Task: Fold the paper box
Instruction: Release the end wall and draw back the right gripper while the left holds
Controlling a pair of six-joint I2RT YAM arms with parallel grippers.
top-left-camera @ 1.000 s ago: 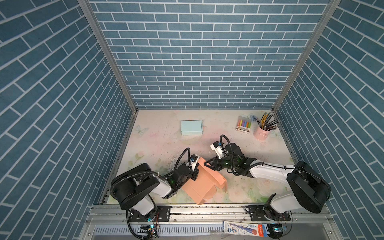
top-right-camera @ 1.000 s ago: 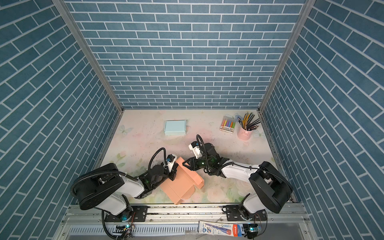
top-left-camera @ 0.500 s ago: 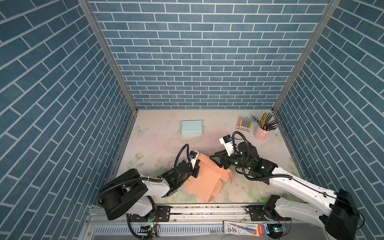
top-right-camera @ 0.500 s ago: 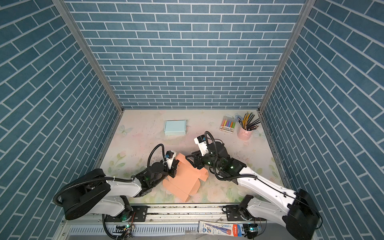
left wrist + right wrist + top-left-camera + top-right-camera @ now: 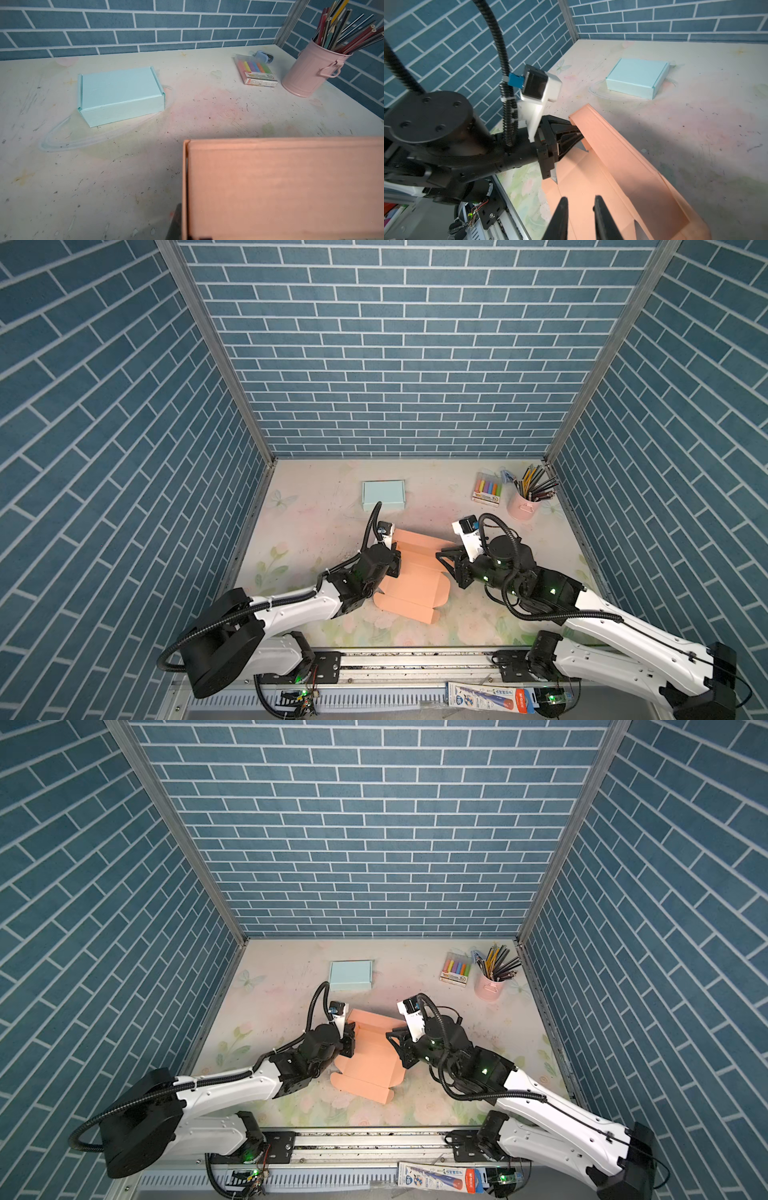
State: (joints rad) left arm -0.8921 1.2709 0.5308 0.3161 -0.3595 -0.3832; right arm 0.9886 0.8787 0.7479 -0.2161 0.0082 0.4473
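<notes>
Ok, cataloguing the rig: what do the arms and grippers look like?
The left arm and right arm have white shells, black joints and black ribbed cables. Green lights dot the right arm. The left gripper and right gripper have black tapered fingers; each wrist carries a white camera block.

Open tabletop (image 5: 307, 531) left of paper box (image 5: 415, 576); blue box (image 5: 383, 495), pencil cup (image 5: 524, 506) behind.

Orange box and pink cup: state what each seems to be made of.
Orange box: looks like thin card or paperboard with a matte finish. It has creased fold lines, cut flaps and a thin wall edge standing up.
Pink cup: probably painted sheet metal with a smooth satin sheen. It has faint vertical ridges, a rolled rim and a small loop handle on the side. Plastic cannot be ruled out.
</notes>
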